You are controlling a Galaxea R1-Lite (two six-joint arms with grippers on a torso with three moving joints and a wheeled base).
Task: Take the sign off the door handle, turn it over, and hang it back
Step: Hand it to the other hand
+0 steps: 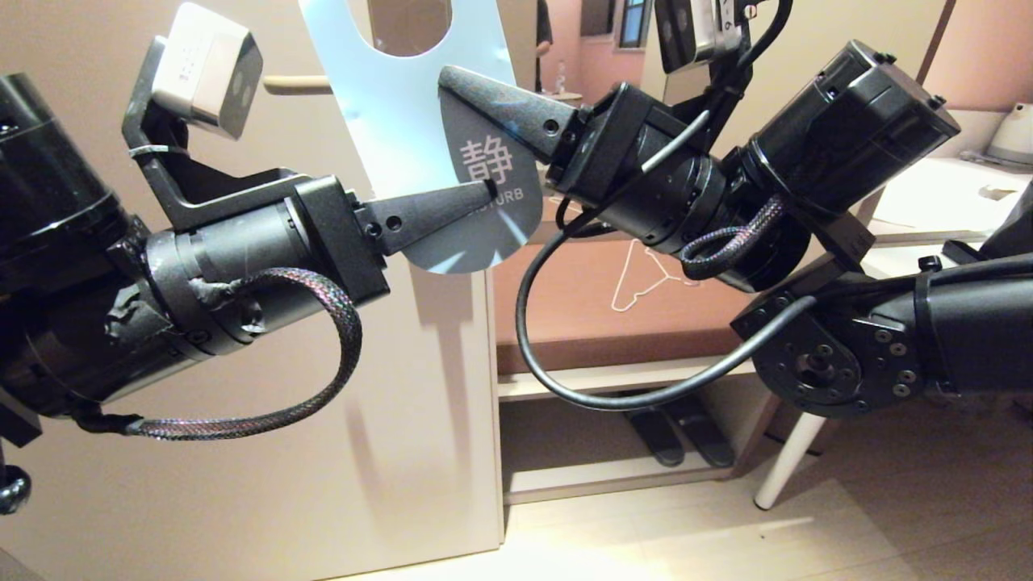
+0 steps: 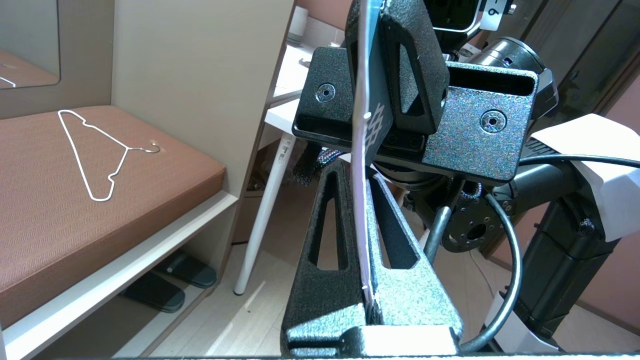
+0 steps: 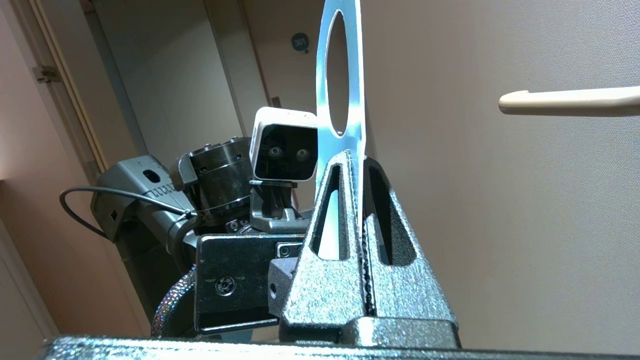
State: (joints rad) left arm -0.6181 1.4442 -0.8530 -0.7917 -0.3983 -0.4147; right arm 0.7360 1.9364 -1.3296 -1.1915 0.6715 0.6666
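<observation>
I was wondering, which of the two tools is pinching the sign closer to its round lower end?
The left tool: it grips the sign low, beside the grey printed part, while the right tool clamps it higher, just under the big hole.

My left gripper (image 1: pixel 488 190) and right gripper (image 1: pixel 448 81) meeting on the sign (image 1: pixel 387 121) between them, sign hanging clear of the door handle (image 1: pixel 294 84) behind, wire hanger (image 1: pixel 646 278) lying on the bench (image 1: pixel 581 315) beyond.
</observation>
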